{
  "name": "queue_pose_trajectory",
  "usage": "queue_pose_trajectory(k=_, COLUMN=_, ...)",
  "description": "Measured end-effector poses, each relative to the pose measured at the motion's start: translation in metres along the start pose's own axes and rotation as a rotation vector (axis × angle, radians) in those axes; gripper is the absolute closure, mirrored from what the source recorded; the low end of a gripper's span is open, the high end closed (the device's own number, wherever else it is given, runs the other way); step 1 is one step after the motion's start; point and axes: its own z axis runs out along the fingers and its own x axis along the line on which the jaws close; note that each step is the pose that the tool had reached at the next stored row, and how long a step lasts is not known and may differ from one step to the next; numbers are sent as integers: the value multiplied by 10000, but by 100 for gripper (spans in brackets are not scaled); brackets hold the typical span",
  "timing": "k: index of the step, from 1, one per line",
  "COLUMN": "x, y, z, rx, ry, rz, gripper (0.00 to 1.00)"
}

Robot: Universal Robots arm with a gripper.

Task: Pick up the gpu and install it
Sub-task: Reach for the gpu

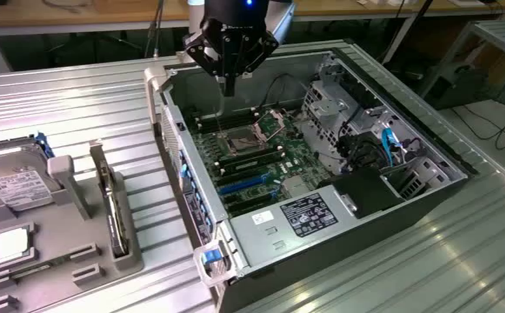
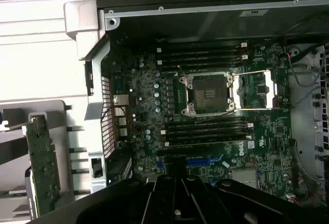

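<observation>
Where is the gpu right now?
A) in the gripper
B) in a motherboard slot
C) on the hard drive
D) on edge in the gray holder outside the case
D: the gpu stands on edge in the gray holder, while the shut gripper hangs empty over the open case.

gpu (image 1: 113, 215): edge-on in exterior view, faces hidden
tray (image 1: 61, 274): cut off at exterior view's left edge
power supply label (image 1: 309, 215): text unreadable
</observation>
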Motion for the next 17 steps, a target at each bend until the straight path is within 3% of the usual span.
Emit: queue_pose_trajectory(k=17, x=90, y=-7, z=-2, rx=-1, ry=0, rz=0, gripper=89)
